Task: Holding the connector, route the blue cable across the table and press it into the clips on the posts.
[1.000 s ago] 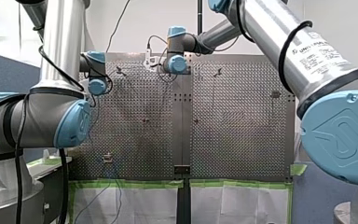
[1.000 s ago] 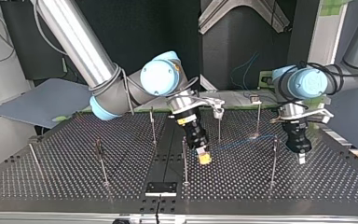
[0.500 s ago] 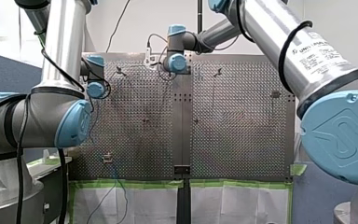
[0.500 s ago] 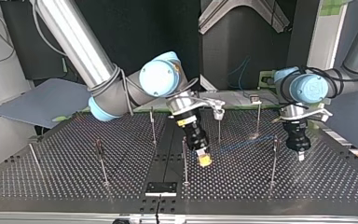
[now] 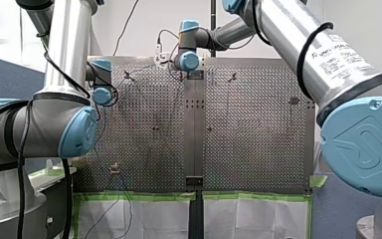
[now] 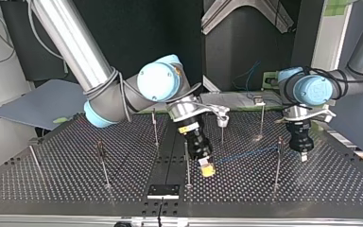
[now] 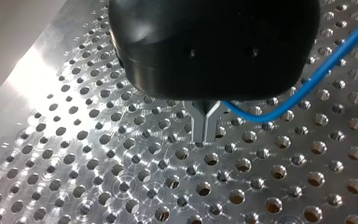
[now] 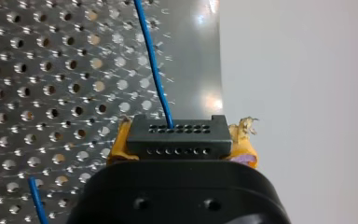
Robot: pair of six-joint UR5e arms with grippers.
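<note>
Here, the perforated table [image 6: 75, 156] fills the top view, with thin posts [image 6: 187, 163] standing upright on it, well apart. My right arm [image 6: 75, 42] reaches down past the table's middle, and my left arm [image 6: 359, 75] comes in at that view's right. My right gripper [image 6: 208, 169] tilts low over the table, its yellow pads [image 8: 119, 144] closed on the black connector [image 8: 176, 137]. My left gripper [image 7: 205, 126] points straight down just above the holes, its metal fingers [image 7: 205, 133] closed tip to tip, and the cable seems caught in the notch at their root. The blue cable [image 8: 151, 60] leaves the connector's face and runs above the table towards the left gripper, passing a post beside it.
</note>
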